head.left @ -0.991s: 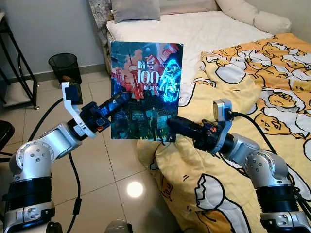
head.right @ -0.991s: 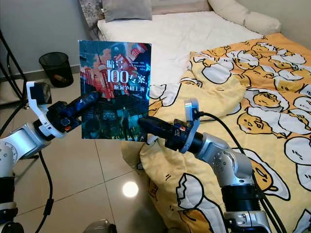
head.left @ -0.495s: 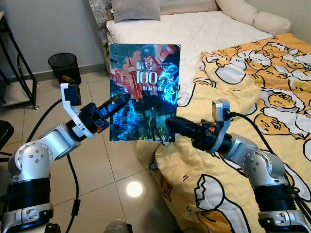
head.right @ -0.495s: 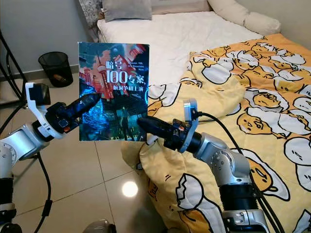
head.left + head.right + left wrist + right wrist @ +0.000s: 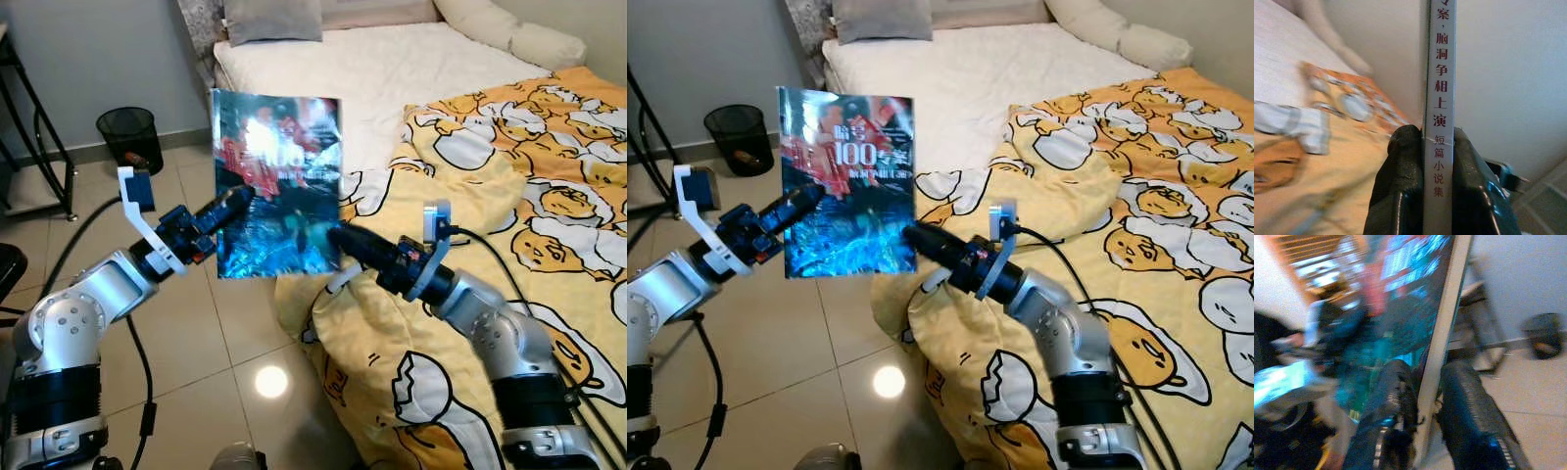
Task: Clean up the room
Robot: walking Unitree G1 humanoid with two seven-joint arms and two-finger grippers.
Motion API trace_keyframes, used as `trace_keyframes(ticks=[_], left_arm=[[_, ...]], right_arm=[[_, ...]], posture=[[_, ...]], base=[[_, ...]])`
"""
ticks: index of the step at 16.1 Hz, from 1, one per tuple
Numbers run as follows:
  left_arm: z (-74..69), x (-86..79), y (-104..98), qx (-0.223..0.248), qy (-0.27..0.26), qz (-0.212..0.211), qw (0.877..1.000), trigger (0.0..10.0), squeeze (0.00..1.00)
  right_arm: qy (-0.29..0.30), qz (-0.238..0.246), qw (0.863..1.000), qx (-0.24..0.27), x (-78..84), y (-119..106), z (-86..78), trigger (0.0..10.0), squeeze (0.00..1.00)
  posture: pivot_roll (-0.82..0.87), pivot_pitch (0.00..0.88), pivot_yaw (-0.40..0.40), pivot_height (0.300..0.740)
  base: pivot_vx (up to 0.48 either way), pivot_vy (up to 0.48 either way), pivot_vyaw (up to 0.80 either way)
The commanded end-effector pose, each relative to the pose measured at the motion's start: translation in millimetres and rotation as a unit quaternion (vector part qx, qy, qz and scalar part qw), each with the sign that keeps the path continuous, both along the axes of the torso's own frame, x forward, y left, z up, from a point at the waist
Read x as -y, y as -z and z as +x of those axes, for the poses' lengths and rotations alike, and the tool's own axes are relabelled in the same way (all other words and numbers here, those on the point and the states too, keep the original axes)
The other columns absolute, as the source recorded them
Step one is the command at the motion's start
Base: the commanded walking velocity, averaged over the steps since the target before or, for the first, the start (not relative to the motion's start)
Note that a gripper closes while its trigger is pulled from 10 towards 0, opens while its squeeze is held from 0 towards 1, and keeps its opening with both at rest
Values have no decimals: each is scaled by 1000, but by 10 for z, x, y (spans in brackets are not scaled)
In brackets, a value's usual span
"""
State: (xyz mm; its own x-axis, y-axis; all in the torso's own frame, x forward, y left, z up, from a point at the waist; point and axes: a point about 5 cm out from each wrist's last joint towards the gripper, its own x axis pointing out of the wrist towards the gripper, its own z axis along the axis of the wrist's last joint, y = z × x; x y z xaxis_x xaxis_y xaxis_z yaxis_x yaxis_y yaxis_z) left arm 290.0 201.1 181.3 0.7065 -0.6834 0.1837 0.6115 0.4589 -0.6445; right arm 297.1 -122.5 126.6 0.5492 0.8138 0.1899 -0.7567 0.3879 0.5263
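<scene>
Book (image 5: 277, 186) is hanging upright in mid-air, left of centre in the left eye frame, w/ both grippers pinching it at once. Left gripper (image 5: 235, 203) is coming in from the lower left and clamping the book's left edge; in the left wrist view its fingers (image 5: 1400, 181) are closed tight either side of the spine. Right gripper (image 5: 338, 238) is reaching from the lower right and nipping the bottom right corner; right wrist view is showing its fingers (image 5: 1393, 391) pressed on both faces of the cover edge.

Step in hand, judging by this: a two-arm carry or hand-over of the book, picked up as part of tidying. Next move prob. calls for one gripper letting go so the other can take it to a proper spot, or both lowering it together; either way the arms need to be moving in sync so the cover isn't bending or twisting.

Writing: cover is reading "100" in big white numerals in the right eye view, w/ Chinese chars beside it too blurred to make out. Spine in the left wrist view is reading 案,脑洞争相上演 and below it 短篇小说集.

Around it: yellow duvet (image 5: 509, 196) w/ egg-cartoon print is spilling off the bed (image 5: 382, 59) at right, black mesh bin (image 5: 128, 134) is sitting at upper left on the tiled floor (image 5: 216, 352).
</scene>
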Motion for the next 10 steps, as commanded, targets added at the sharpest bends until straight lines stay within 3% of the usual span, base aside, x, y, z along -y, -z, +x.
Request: trace_keyframes(ticks=[1, 2, 3, 4, 6, 7, 8, 9, 10], left_arm=[[-5, -89, -72, 17, -33, 19, 999, 0, 0], [-19, -95, -76, 19, -47, 53, 997, 0, 0], [-24, -97, -76, 19, -50, 63, 997, 0, 0], [-53, -51, -33, 26, -82, 171, 982, 0, 0], [-29, -51, 74, 14, -134, 247, 960, 0, 0], [-30, -45, 184, 3, -171, 305, 937, 1725, 0], [-56, -7, 304, 20, -196, 383, 903, 10000, 0], [-93, 53, 420, 15, -220, 398, 891, 10000, 0], [-102, 58, 474, -10, -241, 388, 890, 10000, 0]], right_arm=[[54, -3, 999, 2, 172, 9, 28, 10000, 1000], [108, -2, 994, -5, 301, 55, 33, 10000, 1000], [122, -2, 993, -7, 332, 68, 32, 10000, 1000], [219, -21, 975, -21, 595, 160, -31, 10000, 1000], [256, -102, 961, -12, 616, 239, -84, 10000, 1000], [290, -134, 947, -20, 605, 283, -112, 10000, 1000], [334, -153, 930, -25, 577, 314, -140, 10000, 1000], [372, -209, 903, -56, 509, 442, -176, 10000, 800], [383, -239, 890, -63, 462, 509, -209, 10000, 498]], posture=[[27, 0, -25, 740], [28, 0, -30, 740], [28, 0, -30, 740], [19, 0, -26, 740], [-6, 0, -17, 740], [-15, 0, -17, 740], [-27, 0, -17, 740], [-55, 0, -8, 740], [-70, 0, -3, 740]], base=[[0, 0, 0], [0, 0, 0], [0, 0, 0], [0, 0, 0], [0, 0, 0], [0, 0, 0], [0, 0, 0], [0, 0, -800], [0, 0, -800]])
